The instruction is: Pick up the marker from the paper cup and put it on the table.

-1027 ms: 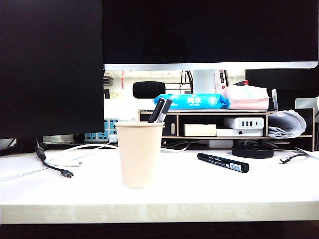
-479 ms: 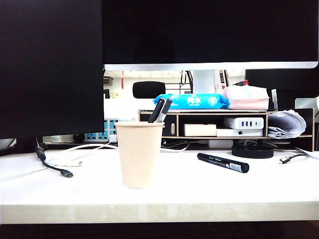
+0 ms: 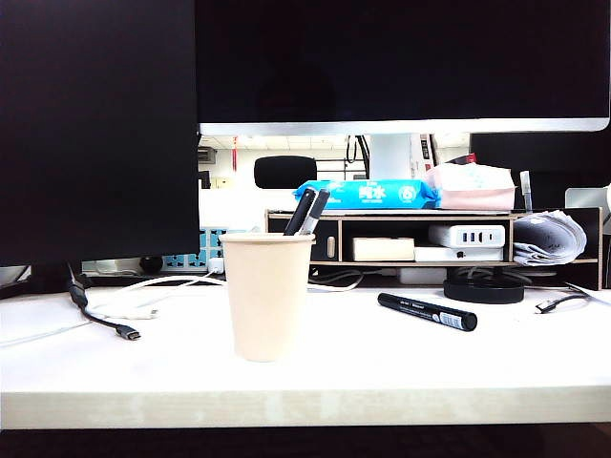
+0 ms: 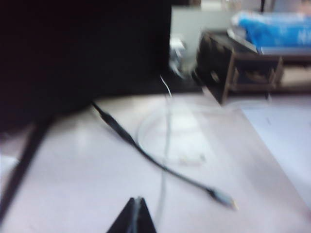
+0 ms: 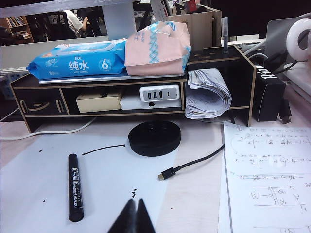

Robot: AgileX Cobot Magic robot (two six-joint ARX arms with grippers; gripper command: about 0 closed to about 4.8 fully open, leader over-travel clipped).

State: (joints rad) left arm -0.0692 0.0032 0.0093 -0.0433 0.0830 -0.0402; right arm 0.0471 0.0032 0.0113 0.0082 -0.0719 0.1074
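Already, by the look of it, the job's own goal is met.
Marker point(image 3: 427, 312): lying flat on the table point(image 3: 315, 367), well apart from the paper cup point(image 3: 266, 296); in the right wrist view it lies on the white top to one side of the jaw tips.
Cup contents: two slim pens point(image 3: 306, 211) lean out over the rim; the thick marker is not among them.
Right gripper point(image 5: 135, 212): jaws pressed together to a point, holding nothing, well above the table.
Left gripper point(image 4: 137, 213): jaw tips meet in a closed wedge with nothing between them; the view is blurred, over a black cable point(image 4: 160, 165) that runs on ahead of the tips.
Risk, cable: a low sweep of the left jaws could snag the cable ahead of them and drag it across the top.
Risk, marker: it is round and lies on its side, so a nudge from the closed right jaws would probably send it rolling.
Risk, cup: it looks light and top-heavy with the leaning pens; a brush from either arm could tip it.
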